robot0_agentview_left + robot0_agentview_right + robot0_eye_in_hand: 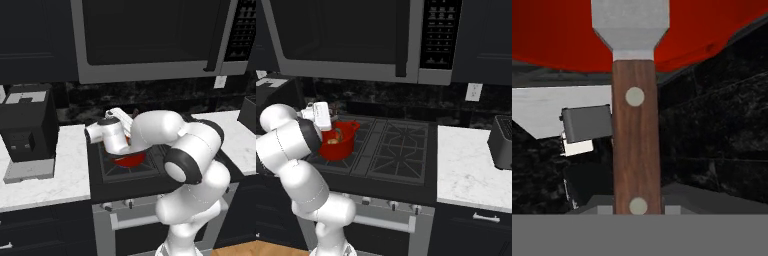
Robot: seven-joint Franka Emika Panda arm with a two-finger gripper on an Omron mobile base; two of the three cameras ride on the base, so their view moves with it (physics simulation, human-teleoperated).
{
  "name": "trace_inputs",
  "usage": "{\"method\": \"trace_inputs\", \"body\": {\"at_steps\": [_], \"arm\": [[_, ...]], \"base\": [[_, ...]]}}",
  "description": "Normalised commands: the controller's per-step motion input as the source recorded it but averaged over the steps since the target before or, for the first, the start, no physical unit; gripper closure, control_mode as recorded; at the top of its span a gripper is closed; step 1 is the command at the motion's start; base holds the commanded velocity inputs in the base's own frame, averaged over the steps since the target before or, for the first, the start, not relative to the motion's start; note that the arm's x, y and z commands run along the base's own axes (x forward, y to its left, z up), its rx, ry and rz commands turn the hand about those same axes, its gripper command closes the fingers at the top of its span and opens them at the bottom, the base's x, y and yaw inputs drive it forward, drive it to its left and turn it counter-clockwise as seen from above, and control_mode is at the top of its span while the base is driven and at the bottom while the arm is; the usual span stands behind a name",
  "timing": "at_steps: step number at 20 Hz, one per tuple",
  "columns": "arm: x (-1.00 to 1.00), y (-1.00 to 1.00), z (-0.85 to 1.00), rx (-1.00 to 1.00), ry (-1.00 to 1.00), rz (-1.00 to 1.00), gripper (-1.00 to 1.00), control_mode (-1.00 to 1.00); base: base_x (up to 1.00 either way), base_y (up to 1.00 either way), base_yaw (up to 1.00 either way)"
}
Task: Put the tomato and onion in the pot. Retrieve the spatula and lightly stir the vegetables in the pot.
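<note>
The gripper [331,120] is clamped on the spatula [636,100], holding its brown wooden handle low down, near the rivet closest to the hand. In the hand view the handle runs straight toward twelve o'clock, and the grey blade lies against the red of the pot [337,142].

The pot sits on the stove's [396,147] left burner; from the right base view, pale and orange-red pieces show inside it, too small to tell apart.

The spatula looks stiff and light, and a riveted wood handle should hold well without slipping, so the present grip seems sound. The vegetables probably roll easily, so a slow, shallow sweep is likely enough. The pot looks heavy enough to stay put.
</note>
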Motion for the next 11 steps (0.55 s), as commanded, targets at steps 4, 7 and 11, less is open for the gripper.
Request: {"method": "trace_inputs", "body": {"at_steps": [4, 7, 11], "arm": [[0.0, 0.0, -0.3, 0.02, 0.0, -0.1, 1.0, -1.0], [-0.05, 0.0, -0.17, 0.06, -0.01, -0.1, 1.0, -1.0], [-0.12, 0.0, -0.01, 0.09, -0.01, -0.09, 1.0, -1.0]], "base": [[0.0, 0.0, 0.0], [0.0, 0.0, 0.0], [0.0, 0.0, 0.0]]}}
